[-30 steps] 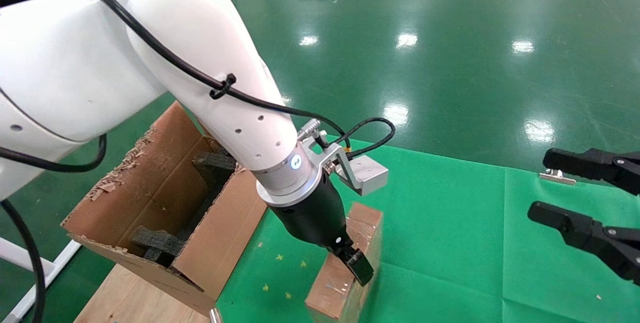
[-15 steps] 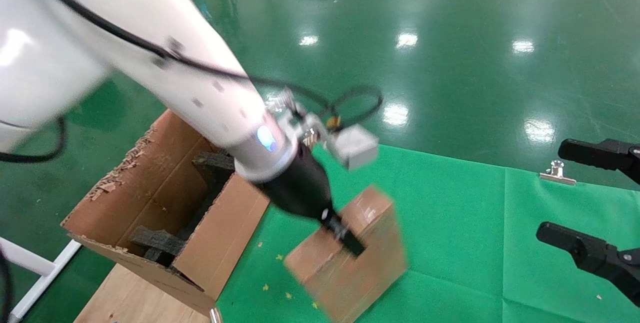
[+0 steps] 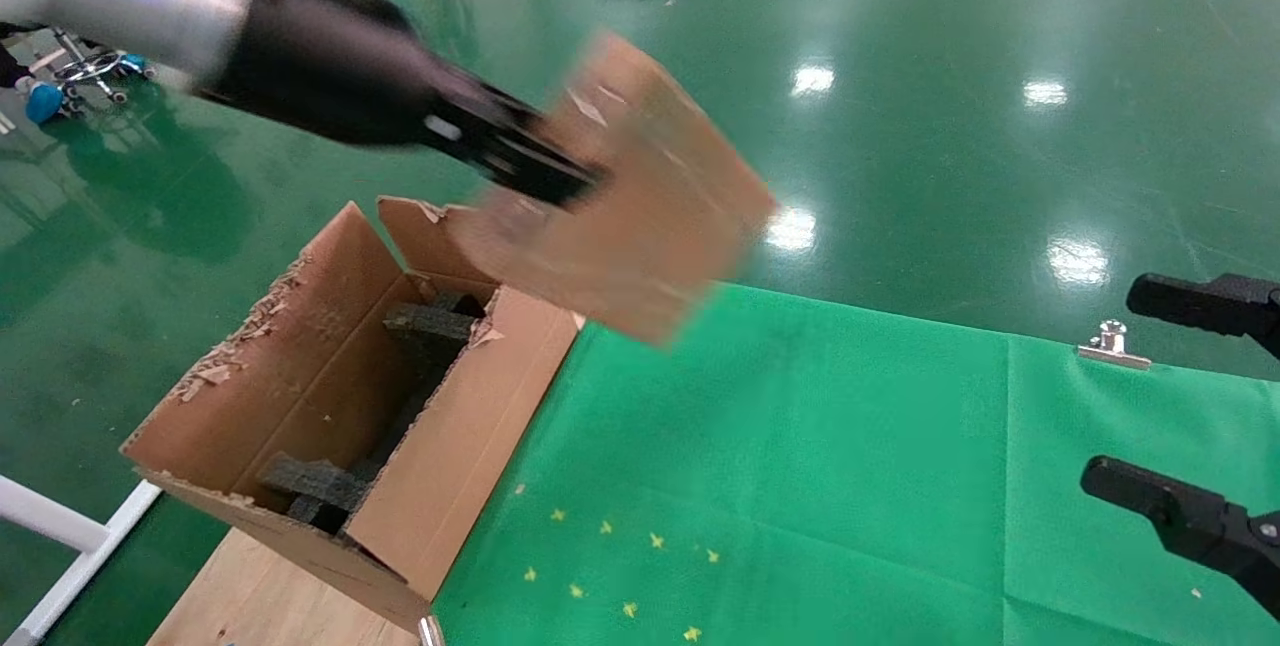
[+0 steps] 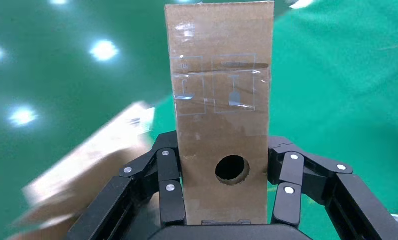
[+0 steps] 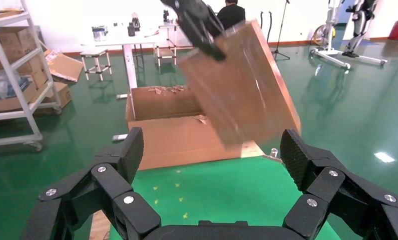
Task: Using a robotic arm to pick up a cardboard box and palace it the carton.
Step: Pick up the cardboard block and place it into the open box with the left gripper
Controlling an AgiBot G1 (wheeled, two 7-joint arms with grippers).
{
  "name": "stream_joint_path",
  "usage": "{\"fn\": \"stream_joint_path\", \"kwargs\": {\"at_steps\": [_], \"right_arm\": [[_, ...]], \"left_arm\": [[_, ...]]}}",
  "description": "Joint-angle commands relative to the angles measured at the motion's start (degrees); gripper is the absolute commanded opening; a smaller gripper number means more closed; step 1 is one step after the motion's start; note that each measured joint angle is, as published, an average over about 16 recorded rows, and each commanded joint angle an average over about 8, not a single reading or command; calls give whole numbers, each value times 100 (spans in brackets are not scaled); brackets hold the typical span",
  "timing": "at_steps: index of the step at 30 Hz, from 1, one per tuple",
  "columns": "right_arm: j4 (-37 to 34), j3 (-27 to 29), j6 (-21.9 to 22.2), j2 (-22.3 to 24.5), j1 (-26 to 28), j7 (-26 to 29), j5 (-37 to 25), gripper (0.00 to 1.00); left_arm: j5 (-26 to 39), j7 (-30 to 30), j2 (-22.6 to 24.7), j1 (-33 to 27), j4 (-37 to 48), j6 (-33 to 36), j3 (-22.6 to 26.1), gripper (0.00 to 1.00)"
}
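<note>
At upper centre of frame, the left gripper clamps the cardboard box aloft, above the carton at lower left. Levelling it over the foam-lined gap should ease insertion. The right gripper, spread wide, idles at right.
</note>
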Motion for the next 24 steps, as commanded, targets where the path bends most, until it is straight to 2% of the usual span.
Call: {"fn": "stream_joint_path", "kwargs": {"at_steps": [1, 6, 10, 17, 24], "right_arm": [[0, 0, 0, 0, 0, 0, 0, 100], [0, 0, 0, 0, 0, 0, 0, 100], [0, 0, 0, 0, 0, 0, 0, 100], [0, 0, 0, 0, 0, 0, 0, 100], [0, 0, 0, 0, 0, 0, 0, 100]], "left_arm": [[88, 141, -212, -187, 33, 92, -62, 0], [616, 695, -698, -579, 308, 451, -26, 0], [935, 1285, -1053, -616, 642, 649, 102, 0], [1128, 2294, -1350, 17, 1630, 288, 416, 0], [1293, 2930, -1112, 636, 2834, -336, 649, 0]]}}
